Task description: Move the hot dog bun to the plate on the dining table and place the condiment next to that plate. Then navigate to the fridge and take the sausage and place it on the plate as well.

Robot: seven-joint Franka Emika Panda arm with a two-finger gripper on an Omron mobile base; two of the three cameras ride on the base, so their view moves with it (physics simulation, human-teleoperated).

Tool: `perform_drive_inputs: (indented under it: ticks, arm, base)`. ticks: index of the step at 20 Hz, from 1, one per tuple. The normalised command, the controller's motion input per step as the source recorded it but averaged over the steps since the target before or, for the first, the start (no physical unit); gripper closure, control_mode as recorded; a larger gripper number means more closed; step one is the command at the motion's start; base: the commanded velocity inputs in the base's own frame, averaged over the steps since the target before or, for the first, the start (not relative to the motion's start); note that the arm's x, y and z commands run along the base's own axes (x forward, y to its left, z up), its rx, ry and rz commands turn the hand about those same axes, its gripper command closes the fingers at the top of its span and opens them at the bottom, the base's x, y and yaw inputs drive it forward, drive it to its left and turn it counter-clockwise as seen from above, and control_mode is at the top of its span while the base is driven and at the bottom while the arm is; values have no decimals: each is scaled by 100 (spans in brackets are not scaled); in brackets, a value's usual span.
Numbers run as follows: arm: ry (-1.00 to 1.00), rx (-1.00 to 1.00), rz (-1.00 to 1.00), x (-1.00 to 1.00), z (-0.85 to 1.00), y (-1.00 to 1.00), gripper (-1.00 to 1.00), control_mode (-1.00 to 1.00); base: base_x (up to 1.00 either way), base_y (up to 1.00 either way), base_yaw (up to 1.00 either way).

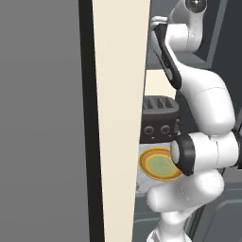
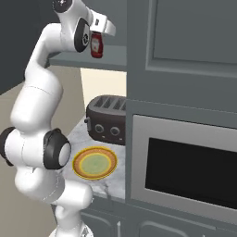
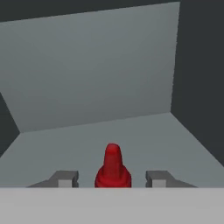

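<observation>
The condiment (image 2: 96, 48), a small red ketchup bottle with a white label, is upright at the front edge of a grey open shelf (image 2: 88, 60) high on the wall. My gripper (image 2: 96, 40) reaches in from the left and is shut on the bottle's body. In the hand view the bottle's red cap (image 3: 113, 166) rises midway between my two fingertips (image 3: 65, 178), with the grey shelf floor and back wall beyond. The hot dog bun, plate, dining table, fridge and sausage are out of view.
Below the shelf, a dark toaster (image 2: 107, 121) and a yellow-rimmed dish with a green centre (image 2: 95, 163) sit on a marble counter (image 2: 77, 135). A built-in oven (image 2: 185, 172) and tall grey cabinets stand to the right. A grey wall and cream panel (image 1: 120, 118) stand close on the left.
</observation>
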Motion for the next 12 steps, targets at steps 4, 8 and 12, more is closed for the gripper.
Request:
perform_drive_inputs:
  ticks: [4,8,12]
  arm:
    - [3,0,0,-100,0,0,100,-100]
    - [8,0,0,-100,0,0,100,-100]
    - [12,0,0,-100,0,0,100,-100]
  base:
    - [0,0,0]
    - [0,0,0]
    - [0,0,0]
